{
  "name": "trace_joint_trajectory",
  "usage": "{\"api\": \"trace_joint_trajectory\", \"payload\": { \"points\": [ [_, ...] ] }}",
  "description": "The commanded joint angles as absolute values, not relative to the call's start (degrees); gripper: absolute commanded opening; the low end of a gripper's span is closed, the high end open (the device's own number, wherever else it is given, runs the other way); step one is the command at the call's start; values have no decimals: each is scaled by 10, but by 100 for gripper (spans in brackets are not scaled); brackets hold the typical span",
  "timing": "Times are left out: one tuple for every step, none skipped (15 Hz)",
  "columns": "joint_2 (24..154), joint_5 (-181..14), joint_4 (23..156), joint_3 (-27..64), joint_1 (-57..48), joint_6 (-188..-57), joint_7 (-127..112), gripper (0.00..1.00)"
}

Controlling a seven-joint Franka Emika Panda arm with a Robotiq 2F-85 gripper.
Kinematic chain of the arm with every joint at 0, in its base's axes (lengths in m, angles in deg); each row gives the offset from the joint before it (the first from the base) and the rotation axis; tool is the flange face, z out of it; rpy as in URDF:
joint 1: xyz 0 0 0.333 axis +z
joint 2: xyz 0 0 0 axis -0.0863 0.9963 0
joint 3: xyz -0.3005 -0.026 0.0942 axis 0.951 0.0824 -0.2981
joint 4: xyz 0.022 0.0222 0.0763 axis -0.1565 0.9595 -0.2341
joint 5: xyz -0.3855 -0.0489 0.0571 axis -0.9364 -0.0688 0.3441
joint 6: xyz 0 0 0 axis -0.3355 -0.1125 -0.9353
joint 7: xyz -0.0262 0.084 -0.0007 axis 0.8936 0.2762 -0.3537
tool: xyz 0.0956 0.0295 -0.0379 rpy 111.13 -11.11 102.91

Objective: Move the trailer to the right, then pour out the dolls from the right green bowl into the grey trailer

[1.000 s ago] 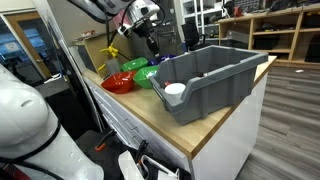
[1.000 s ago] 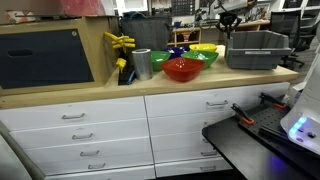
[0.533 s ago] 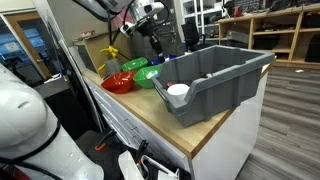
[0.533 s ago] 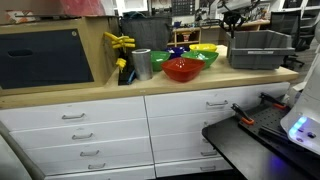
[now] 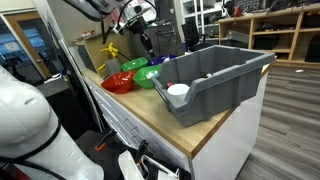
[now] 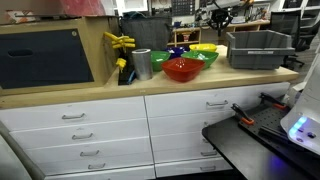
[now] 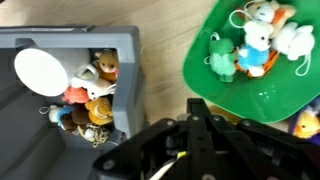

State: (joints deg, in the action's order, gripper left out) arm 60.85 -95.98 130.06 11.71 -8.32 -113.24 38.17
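Note:
The grey trailer (image 5: 220, 82) (image 6: 259, 48) stands on the wooden counter. In the wrist view its end wall (image 7: 125, 80) is at the left, with a white round object (image 7: 40, 70) and several small toy animals (image 7: 90, 95) inside. Right beside it sits a green bowl (image 7: 230, 95) (image 5: 148, 77) holding the dolls (image 7: 248, 45): a green frog and white mice. My gripper (image 7: 195, 105) (image 5: 143, 33) hovers above the counter strip between the trailer and the bowl. It is shut with nothing between its fingers.
A red bowl (image 5: 118, 84) (image 6: 183, 69) and a second green bowl (image 5: 135, 65) sit beside the first. A metal cup (image 6: 141, 63) and a yellow object (image 6: 120, 42) stand further along. The counter edge (image 5: 175, 135) drops off below the trailer.
The shut gripper has drawn away from the trailer's end toward the bowls. The trailer shifted slightly along the counter and now rests still.

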Motion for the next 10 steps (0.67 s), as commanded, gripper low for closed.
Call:
{"api": "trace_joint_trajectory", "payload": {
  "points": [
    [618,-932,1284,105,-67,-1135,364,0],
    [620,-926,1284,102,-64,-1133,367,26],
    [623,-922,1287,101,-62,-1136,363,28],
    [627,-919,1290,102,-61,-1139,358,34],
    [631,-920,1293,103,-61,-1142,358,42],
    [635,-921,1295,105,-62,-1145,355,49],
    [638,-926,1299,105,-64,-1150,360,56],
    [642,-931,1303,106,-65,-1159,363,64],
    [647,-934,1306,107,-65,-1169,370,71],
    [653,-939,1308,108,-67,-1182,372,80]
  ]
}}
